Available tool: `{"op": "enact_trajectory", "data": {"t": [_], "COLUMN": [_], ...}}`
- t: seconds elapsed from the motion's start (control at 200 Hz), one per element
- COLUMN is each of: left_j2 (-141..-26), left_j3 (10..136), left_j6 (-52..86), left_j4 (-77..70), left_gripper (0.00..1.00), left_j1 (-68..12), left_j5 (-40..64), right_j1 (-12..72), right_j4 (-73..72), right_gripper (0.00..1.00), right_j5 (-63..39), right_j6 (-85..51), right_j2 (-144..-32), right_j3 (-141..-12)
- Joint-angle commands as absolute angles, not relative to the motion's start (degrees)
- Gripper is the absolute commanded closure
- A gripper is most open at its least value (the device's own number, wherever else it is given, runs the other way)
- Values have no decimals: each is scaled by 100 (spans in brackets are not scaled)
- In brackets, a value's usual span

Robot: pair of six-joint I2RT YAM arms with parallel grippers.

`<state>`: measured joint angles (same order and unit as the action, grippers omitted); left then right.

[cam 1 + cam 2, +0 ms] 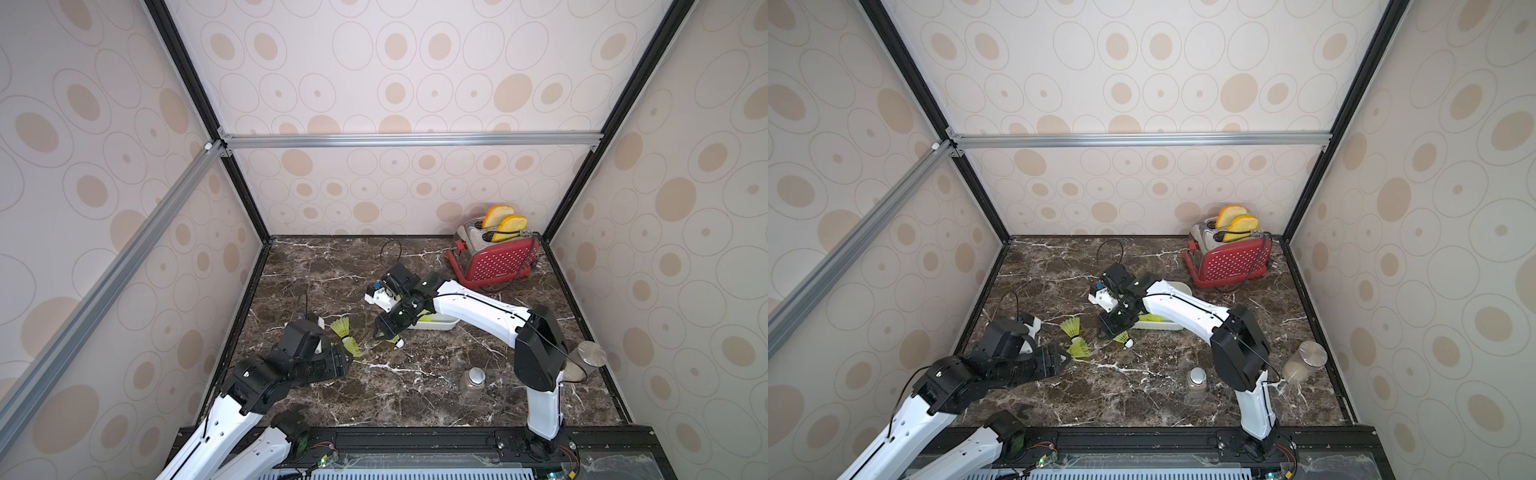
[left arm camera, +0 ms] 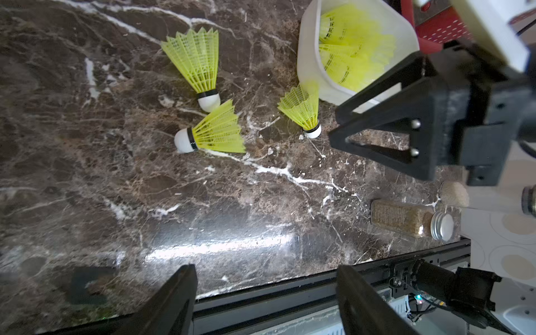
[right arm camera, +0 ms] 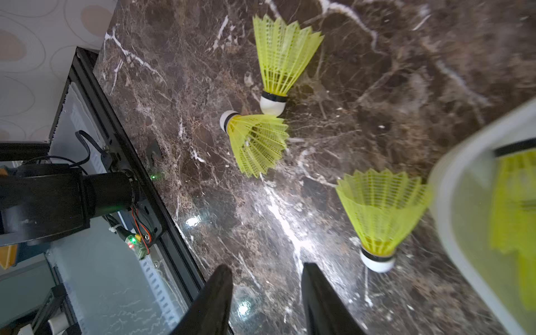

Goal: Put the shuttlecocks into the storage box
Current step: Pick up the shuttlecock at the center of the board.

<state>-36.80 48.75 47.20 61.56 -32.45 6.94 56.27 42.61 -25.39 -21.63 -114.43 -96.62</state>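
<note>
I count three shuttlecocks (image 2: 195, 62) (image 2: 214, 130) (image 2: 300, 107) loose on the marble table (image 2: 261, 203), at eight o'clock from the one storage box (image 2: 307, 66). More lie inside it, perhaps four; they are too blurred to count. My left gripper (image 2: 265, 275) and right gripper (image 3: 266, 269) both gape, empty.

A red toaster (image 1: 496, 262) holding two bread slices (image 1: 508, 227) stands far right on the marble worktop (image 1: 324, 266); a small jar (image 1: 472, 384) and a larger jar (image 1: 584, 360) stand near right.

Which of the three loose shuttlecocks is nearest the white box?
The lone one, skirt right beside the storage box wall; the other two lie together farther off.
</note>
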Motion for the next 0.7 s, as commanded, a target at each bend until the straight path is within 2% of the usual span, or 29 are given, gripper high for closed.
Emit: {"op": "enact_trajectory", "data": {"t": [0.0, 0.225, 0.436, 0.696], "left_j2": [-3333, -2796, -2765, -2831], "left_j3": [4933, 4944, 5045, 5106], "left_j6": [4795, 4766, 4667, 4532], "left_j4": [7058, 7651, 7765, 7735], "left_gripper": [22, 22, 22, 22], "left_j1": [-3199, -3197, -3199, -3197], "left_j5": [507, 578, 597, 648], "right_j1": [5793, 5949, 5944, 5956], "right_j4": [3781, 3469, 3389, 3268], "right_gripper": [54, 53, 53, 59], "right_j5": [-2877, -3035, -3109, -3303], "right_j6": [-2726, -3105, -3223, -3403], "right_j2": [-11737, -12384, -12730, -13027], "right_j3": [-9804, -10174, -10465, -10633]}}
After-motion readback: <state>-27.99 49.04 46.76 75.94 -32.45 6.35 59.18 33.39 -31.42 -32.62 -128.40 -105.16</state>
